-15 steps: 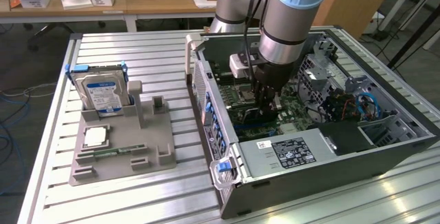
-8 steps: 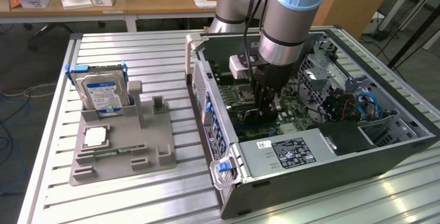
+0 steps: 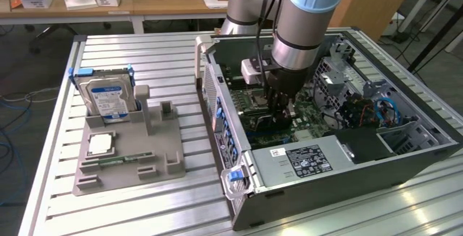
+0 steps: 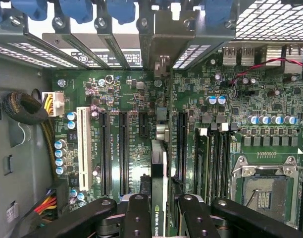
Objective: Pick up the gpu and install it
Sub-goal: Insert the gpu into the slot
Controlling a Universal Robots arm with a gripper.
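Gripper point(image 4: 159, 218) was down inside the open PC case point(image 3: 405, 154), fingers point(image 4: 136, 218) clamped on the gpu's point(image 4: 159, 178) top edge. Card hung edge-on, upright, so its connector faced the motherboard point(image 4: 136, 124) among the black PCIe slots point(image 4: 181, 144). Seated or just above, I couldn't tell. Hard drive point(image 3: 107, 99) sat in the grey holder point(image 3: 130, 154) outside.

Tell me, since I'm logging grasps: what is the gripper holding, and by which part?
The gripper holds the gpu edge-on, jaws closed on either flat face at its upper edge, above the motherboard inside the computer case.
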